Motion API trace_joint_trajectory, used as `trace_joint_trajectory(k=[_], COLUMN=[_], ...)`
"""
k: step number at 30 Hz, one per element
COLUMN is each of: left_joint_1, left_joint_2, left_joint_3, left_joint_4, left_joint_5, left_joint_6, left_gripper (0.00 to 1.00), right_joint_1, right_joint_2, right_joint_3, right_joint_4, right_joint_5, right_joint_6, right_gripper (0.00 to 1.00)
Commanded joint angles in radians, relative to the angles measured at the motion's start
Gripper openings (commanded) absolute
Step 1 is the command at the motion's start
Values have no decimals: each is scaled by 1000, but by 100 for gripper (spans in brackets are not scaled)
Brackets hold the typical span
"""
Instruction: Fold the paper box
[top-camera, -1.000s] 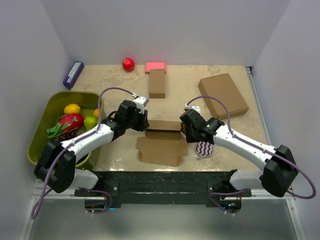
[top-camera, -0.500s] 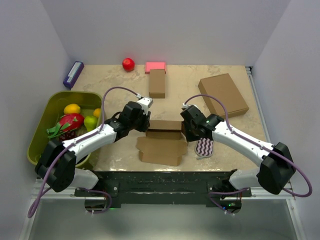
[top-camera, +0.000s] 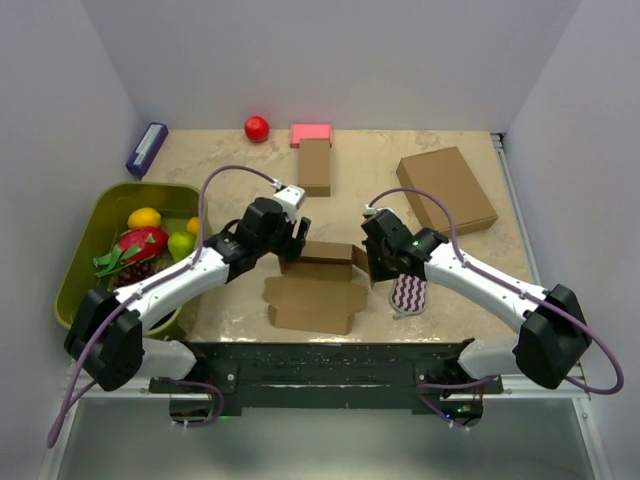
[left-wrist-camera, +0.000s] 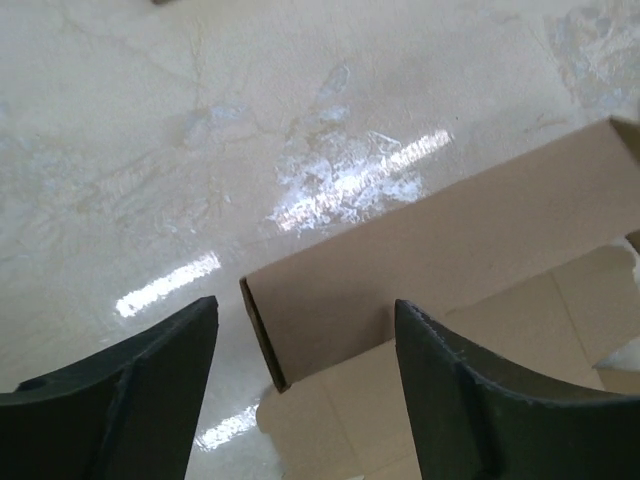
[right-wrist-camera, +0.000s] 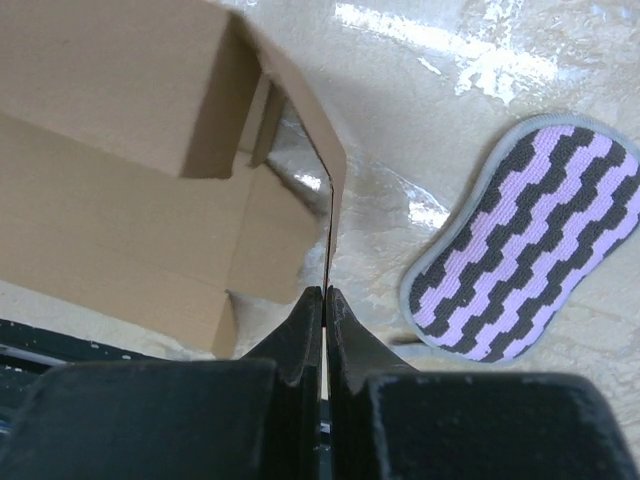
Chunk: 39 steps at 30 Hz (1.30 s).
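Note:
The paper box (top-camera: 312, 290) is a brown die-cut sheet near the table's front edge, its far wall folded upright. In the left wrist view the upright wall (left-wrist-camera: 430, 260) stands between the fingers. My left gripper (top-camera: 290, 243) is open over the wall's left end, touching nothing. My right gripper (top-camera: 370, 262) is shut on the box's right side flap (right-wrist-camera: 330, 190), pinching the thin card edge-on and holding it upright. The sheet's base (right-wrist-camera: 110, 230) lies flat to the left of that flap.
A purple striped pad (top-camera: 408, 296) lies just right of the box, also in the right wrist view (right-wrist-camera: 520, 245). A narrow brown box (top-camera: 314, 166), pink block (top-camera: 311, 132), red ball (top-camera: 257, 127) and thick brown box (top-camera: 446, 190) sit further back. A green fruit bin (top-camera: 90, 250) stands left.
The paper box has slid a little left and toward the front edge and turned slightly. My left gripper has opened over the upright wall. My right gripper keeps its hold on the flap.

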Motion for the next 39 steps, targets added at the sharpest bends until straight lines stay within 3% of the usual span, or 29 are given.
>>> trace_joint_trajectory(k=[1,6,10,16,18,23,29,39], left_joint_1=[-5,-12,-83,-423,-459,-477,-479,-480], left_joint_2=[-88,-186,-236,-165,-125,-22,116,276], left_joint_3=[104,110,69,-106,-160,-292,-361,-389], left_joint_4=[23,79,88,261,321,526,655,579], left_joint_5=[-129,-177,-157,-160,-146,-63,-13,-89], left_joint_6=[38,37,-29,-221,-279,-371,-408,-457], left_gripper=[79,79,70,55,52,47,43,38], right_joint_1=[1,1,1,2,1,1,1,1], right_joint_2=[0,2,7,26,28,28,30,10], right_joint_3=[0,7,8,20,26,31,28,51], right_joint_4=[40,35,32,18,14,11,20,20], right_joint_5=[-6,-4,-1,-3,5,6,-3,-58], right_joint_6=[-1,-6,-5,-5,-5,-5,3,8], right_gripper=[0,0,0,0,0,0,0,0])
